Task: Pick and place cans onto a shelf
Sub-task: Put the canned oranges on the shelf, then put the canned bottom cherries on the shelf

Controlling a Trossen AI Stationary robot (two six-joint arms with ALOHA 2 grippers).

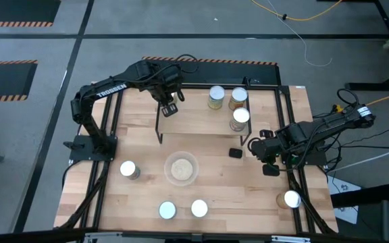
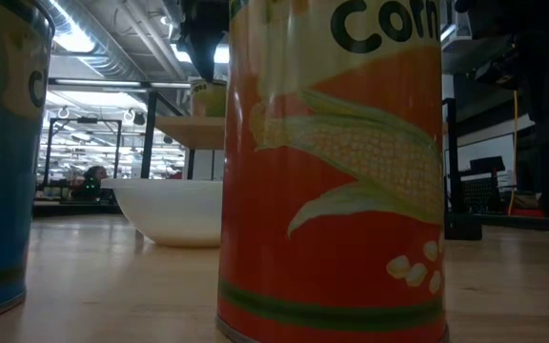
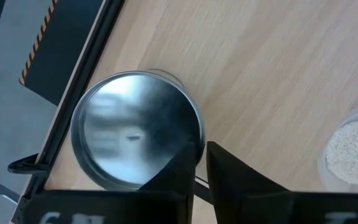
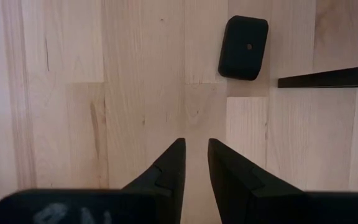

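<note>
**Four cans up, four more in sight**

Three cans [image 1: 216, 96] stand on the right end of the shelf [image 1: 188, 115], close together, and one on the left end. Four more wait on the table in front of the shelf, well apart from it. That makes eight I can see.

The left gripper [image 1: 169, 109] hangs over the left end of the shelf. Its fingers are only a little apart and hold nothing. The right gripper [image 1: 269, 165] is just off the shelf's right front corner, low over the table near a black block [image 1: 235, 153]. Its fingers are narrow too, and empty.

I think this is the gap between two cans: one is set down, and the next is not picked yet. Next, a gripper must go out from the shelf to a can, open wider than the can, and come down around it.

The cans have shiny round tops. One has an orange label [image 2: 332, 171] with corn on it.
</note>
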